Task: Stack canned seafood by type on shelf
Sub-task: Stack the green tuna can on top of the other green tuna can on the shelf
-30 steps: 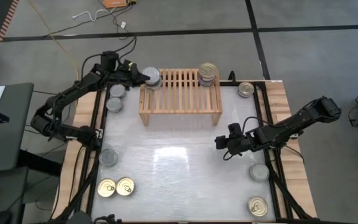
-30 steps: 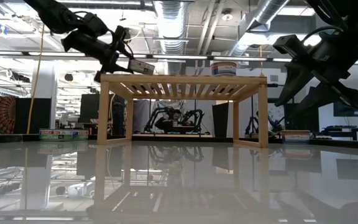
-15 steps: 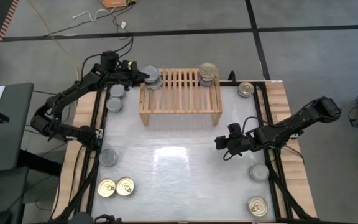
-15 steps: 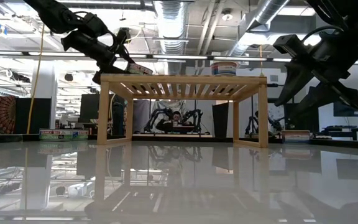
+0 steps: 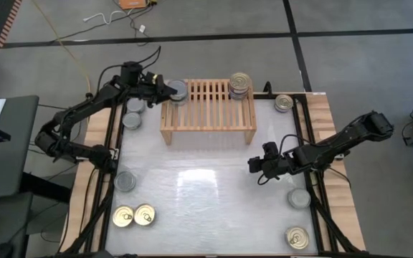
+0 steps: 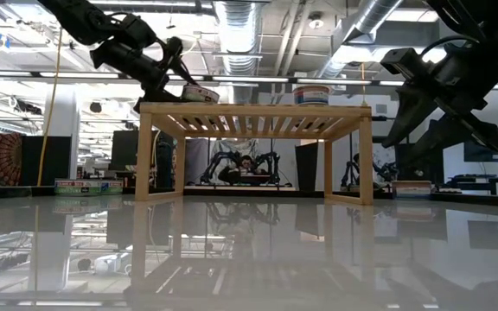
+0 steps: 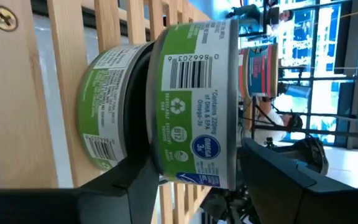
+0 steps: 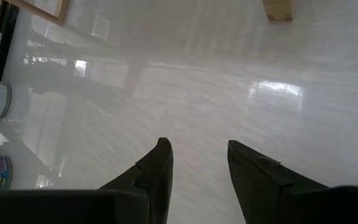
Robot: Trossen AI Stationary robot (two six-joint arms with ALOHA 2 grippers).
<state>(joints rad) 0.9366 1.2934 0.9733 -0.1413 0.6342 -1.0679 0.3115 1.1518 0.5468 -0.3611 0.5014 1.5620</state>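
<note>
The left gripper (image 5: 165,91) is clamped on a round, flat green-labelled metal tin (image 7: 194,102), held over the left end of the low light-wood slatted shelf (image 5: 208,107), directly above a matching green-labelled tin (image 7: 107,112) already lying on the slats. Judgement: the tins are rigid and moderately heavy, with smooth walls that could slip; opposed grip across the side wall is best. A second stack with a gold pull-ring top (image 5: 240,81) stands at the shelf's right end. Loose tins lie on the white table (image 5: 214,186) along both sides. The right gripper (image 8: 197,163) hovers low over bare table, fingers narrowly parted and empty. The left wrist view best shows labels and stack alignment; the high view alone shows overall tin distribution.
</note>
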